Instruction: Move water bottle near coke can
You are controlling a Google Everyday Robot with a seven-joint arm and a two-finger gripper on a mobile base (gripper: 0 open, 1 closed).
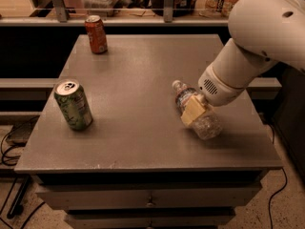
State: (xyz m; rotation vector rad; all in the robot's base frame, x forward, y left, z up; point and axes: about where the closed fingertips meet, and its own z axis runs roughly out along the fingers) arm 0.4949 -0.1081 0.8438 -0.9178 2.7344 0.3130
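The water bottle (206,123) is a clear crinkled bottle lying tilted at the table's right, its white cap (177,85) pointing to the back left. My gripper (193,111) comes in from the right on a white arm. Its cream fingers (192,109) are closed across the bottle's middle, over the label band. The coke can (96,34), red-orange with a silver top, stands upright at the table's back left corner, far from the bottle.
A green-patterned can (74,105) with a silver top stands upright near the left edge of the grey table (138,75). A shelf with clutter runs behind the table. Cables lie on the floor at the lower left and right.
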